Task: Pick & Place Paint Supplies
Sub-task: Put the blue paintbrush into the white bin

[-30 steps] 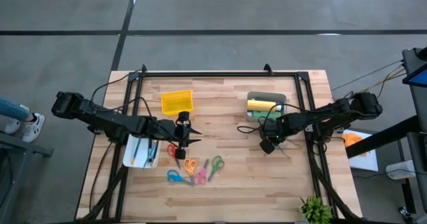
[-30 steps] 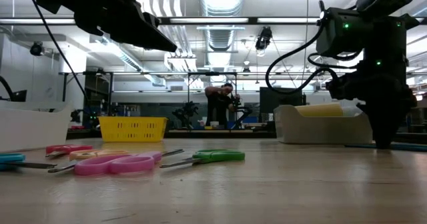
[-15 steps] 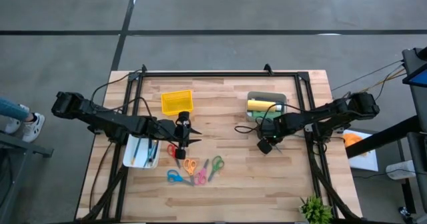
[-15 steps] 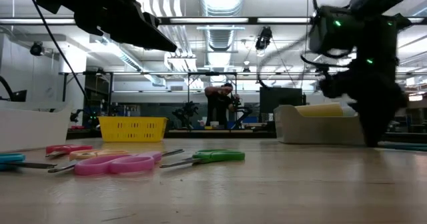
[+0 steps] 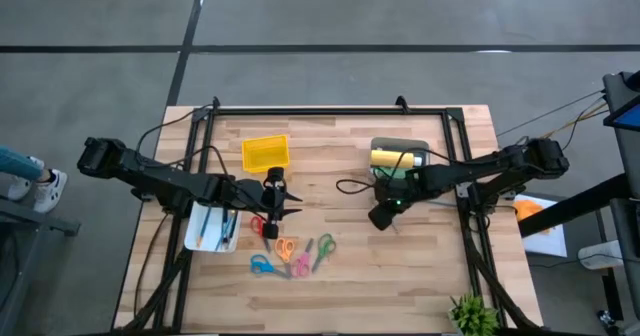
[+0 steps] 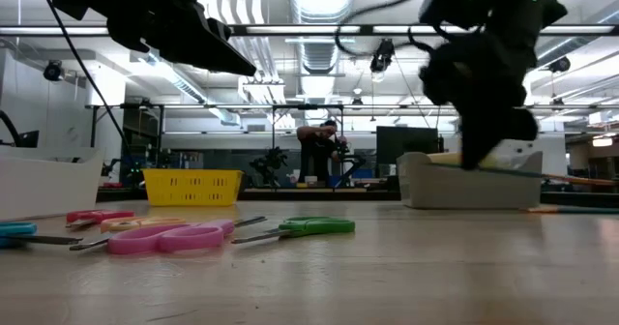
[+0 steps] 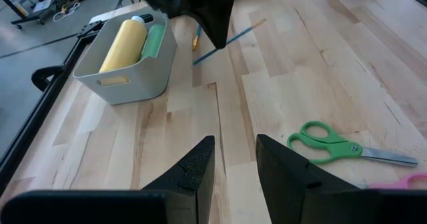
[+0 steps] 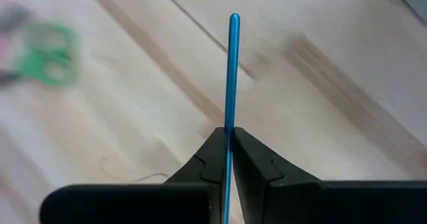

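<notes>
My right gripper [image 5: 383,216] is shut on a thin blue brush [image 8: 231,71] and hangs above the table, to the near side of the grey bin [image 5: 400,148]. A yellow bottle [image 5: 386,157] and a green bottle [image 7: 153,41] lie in that bin. My left gripper [image 5: 272,204] hovers open with nothing between its fingers, beside the white tray [image 5: 212,228]. In the left wrist view the brush [image 7: 250,29] sticks out on both sides of my right gripper [image 7: 219,37]. My right gripper pinches the blue brush's shaft [image 8: 231,132] between its two fingers, partway along its length. The fingers come from above, slanting down, and lie across the shaft. The brush [image 6: 546,175] is lifted clear of the table and lies almost level.
A yellow basket [image 5: 265,153] stands at the far left-centre. Several coloured scissors [image 5: 290,254] lie near the table's front. A second blue brush with an orange tip [image 7: 197,39] lies on the wood beside the bin. A dark frame [image 5: 330,109] runs around the table, and a small plant [image 5: 470,314] stands at the near right corner.
My right gripper, shut on the blue brush, has risen from the tabletop, moved toward the table's left and tipped. The brush has come up clear of the wood with it.
</notes>
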`<state>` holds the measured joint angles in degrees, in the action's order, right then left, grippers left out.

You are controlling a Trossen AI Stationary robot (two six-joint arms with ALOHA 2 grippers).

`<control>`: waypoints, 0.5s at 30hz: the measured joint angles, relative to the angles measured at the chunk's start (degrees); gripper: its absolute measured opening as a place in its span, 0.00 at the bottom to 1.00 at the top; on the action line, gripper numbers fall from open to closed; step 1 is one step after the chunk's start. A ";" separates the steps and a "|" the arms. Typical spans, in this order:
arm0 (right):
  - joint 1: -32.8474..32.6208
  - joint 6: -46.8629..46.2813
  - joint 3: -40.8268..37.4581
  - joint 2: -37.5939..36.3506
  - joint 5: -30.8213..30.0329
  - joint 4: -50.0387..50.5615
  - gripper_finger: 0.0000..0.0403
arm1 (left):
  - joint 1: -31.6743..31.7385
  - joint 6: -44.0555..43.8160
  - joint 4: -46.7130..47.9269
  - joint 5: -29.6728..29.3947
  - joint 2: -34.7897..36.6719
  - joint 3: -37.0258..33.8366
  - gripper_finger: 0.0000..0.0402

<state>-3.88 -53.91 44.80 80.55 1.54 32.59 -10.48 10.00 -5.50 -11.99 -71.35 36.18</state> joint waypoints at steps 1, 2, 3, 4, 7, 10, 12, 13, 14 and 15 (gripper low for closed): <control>0.00 0.07 -0.06 0.00 0.00 -2.67 0.04 | 0.00 0.00 0.00 0.00 0.00 0.00 0.28; 0.00 0.17 -0.09 0.04 0.00 -5.93 0.04 | 0.00 0.00 0.00 0.00 0.00 0.00 0.28; 0.00 0.34 -0.08 0.20 -0.03 -9.23 0.04 | 0.00 0.00 0.01 0.00 0.00 0.00 0.28; 0.00 0.44 -0.07 0.29 -0.04 -12.21 0.04 | 0.02 0.00 0.01 0.00 0.00 0.00 0.28; 0.00 0.92 -0.09 1.52 -0.51 -22.56 0.04 | 0.01 0.00 0.02 -0.01 0.00 0.00 0.28; 0.02 1.05 -0.09 3.46 -1.57 -30.96 0.04 | 0.00 0.00 0.11 0.00 0.00 0.00 0.28; 0.02 0.94 -0.09 5.39 -2.88 -35.40 0.04 | 0.02 0.00 0.28 0.00 0.00 0.00 0.28; 0.02 0.42 -0.09 6.57 -4.39 -37.71 0.04 | 0.01 0.00 0.28 0.00 0.00 0.00 0.28; 0.02 -0.44 -0.09 7.90 -5.90 -40.21 0.04 | 0.02 0.00 0.31 0.00 0.00 0.00 0.28; 0.02 -1.91 -0.09 9.30 -6.99 -42.62 0.04 | 0.02 0.00 0.31 0.00 0.00 0.00 0.28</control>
<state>-3.86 -55.82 44.71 89.86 -5.45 -10.03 -10.46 10.00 -5.19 -11.99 -71.35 36.18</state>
